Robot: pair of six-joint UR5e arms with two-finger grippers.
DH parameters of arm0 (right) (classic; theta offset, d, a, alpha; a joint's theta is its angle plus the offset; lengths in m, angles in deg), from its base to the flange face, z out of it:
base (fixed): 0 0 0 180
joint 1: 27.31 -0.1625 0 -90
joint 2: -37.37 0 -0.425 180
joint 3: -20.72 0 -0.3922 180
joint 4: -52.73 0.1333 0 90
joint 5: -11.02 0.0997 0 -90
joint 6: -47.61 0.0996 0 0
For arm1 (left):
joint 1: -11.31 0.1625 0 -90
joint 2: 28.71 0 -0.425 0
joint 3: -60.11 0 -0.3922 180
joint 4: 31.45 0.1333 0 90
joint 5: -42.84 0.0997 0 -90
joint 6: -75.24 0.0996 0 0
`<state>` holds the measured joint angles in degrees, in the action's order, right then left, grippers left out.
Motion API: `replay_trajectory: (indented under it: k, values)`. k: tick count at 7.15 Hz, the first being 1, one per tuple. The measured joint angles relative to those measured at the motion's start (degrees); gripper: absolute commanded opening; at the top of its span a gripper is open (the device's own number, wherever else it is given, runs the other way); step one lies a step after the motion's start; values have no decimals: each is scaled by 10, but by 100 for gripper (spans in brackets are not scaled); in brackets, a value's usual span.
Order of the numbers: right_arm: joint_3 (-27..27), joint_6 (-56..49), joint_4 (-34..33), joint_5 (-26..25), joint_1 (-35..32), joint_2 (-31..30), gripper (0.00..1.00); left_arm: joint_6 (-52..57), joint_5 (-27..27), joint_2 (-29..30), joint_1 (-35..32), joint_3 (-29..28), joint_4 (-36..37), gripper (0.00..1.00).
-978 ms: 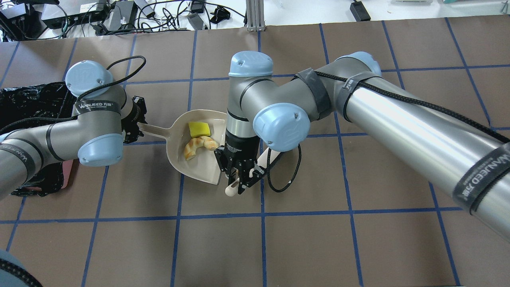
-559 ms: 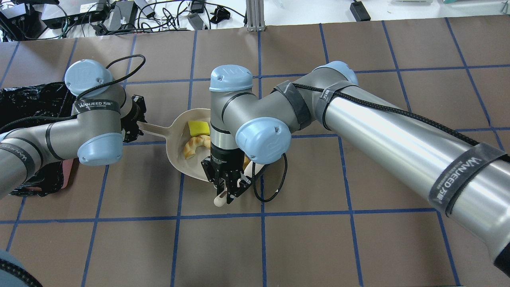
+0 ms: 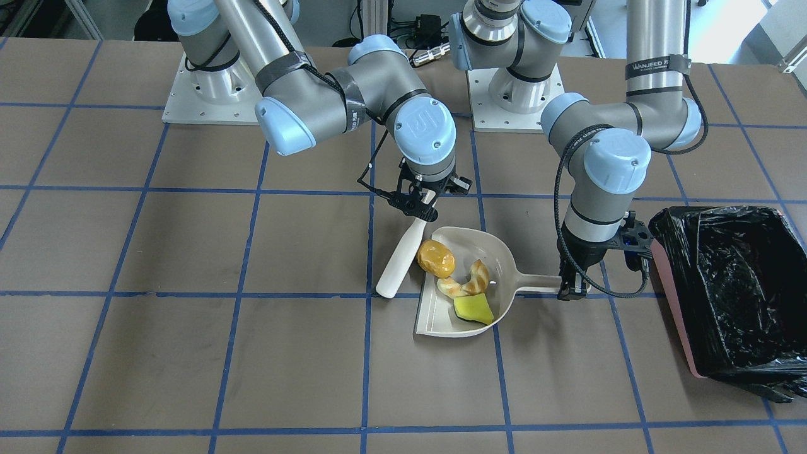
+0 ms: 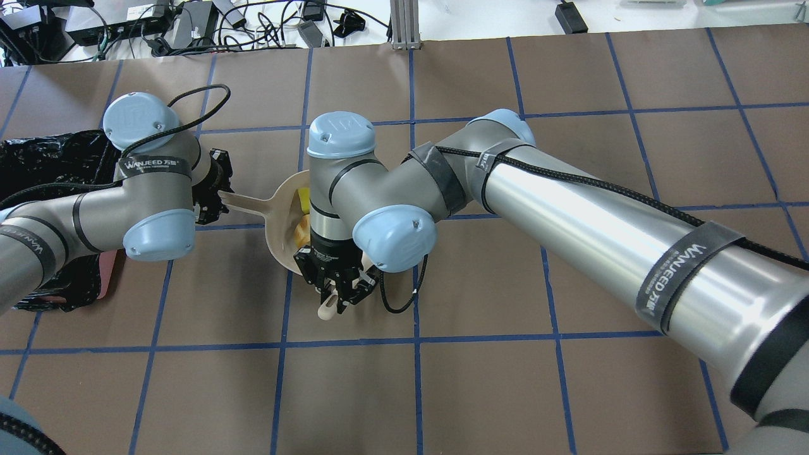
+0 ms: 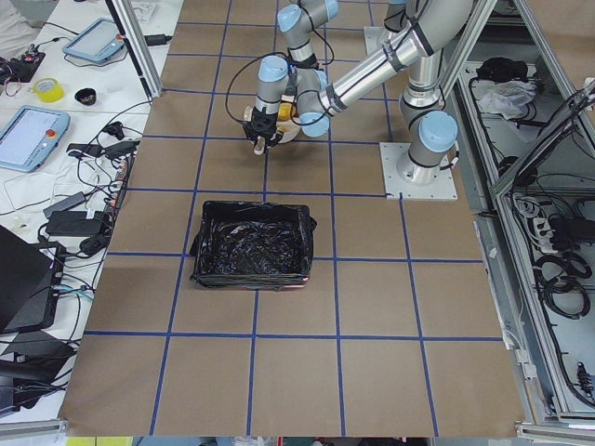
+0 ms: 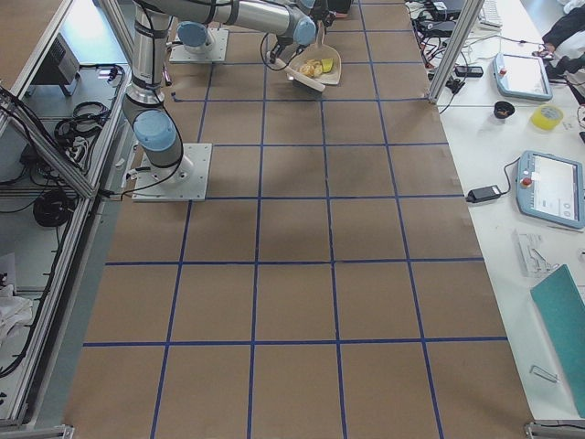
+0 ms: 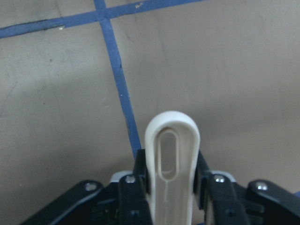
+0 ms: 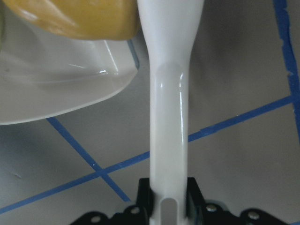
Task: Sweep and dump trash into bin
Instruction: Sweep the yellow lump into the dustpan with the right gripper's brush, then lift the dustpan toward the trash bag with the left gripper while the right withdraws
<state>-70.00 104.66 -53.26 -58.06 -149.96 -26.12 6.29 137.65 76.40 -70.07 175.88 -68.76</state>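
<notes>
The beige dustpan (image 3: pixel 498 252) lies on the table. In it are the cream curved slice (image 3: pixel 468 279) and the yellow wedge (image 3: pixel 473 308). The golden-brown lump (image 3: pixel 436 258) sits at its open edge. My left gripper (image 3: pixel 570 289) is shut on the dustpan handle (image 7: pixel 171 154). My right gripper (image 3: pixel 418 203) is shut on a white sweeping tool (image 3: pixel 398 261), whose blade lies beside the lump (image 8: pixel 79 18). The bin (image 3: pixel 725 284), pink-sided with a black bag, stands past the left gripper. In the overhead view my right arm hides most of the dustpan (image 4: pixel 278 227).
The table is brown paper with a blue tape grid. The arms' base plates (image 3: pixel 208 94) stand at the robot side. The bin also shows in the overhead view (image 4: pixel 50 164) at the far left edge. Cables and electronics (image 4: pixel 189 25) lie beyond the table's far edge.
My right arm has moved left with the white tool, toward and over the dustpan, and now covers most of it from above. The left arm and dustpan have stayed put.
</notes>
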Motion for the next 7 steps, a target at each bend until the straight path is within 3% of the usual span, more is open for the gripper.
replay_trajectory:
  k: [3,5,7]
  values:
    - [83,-6,-9,-3,-5,49,0,-14,-4,3,-5,-3,-7,0]
    - [98,-16,14,-26,-6,58,0,-18,-6,4,-7,-7,-29,0]
    - [100,-56,45,-80,7,33,0,-21,-16,4,-9,-20,-59,0]
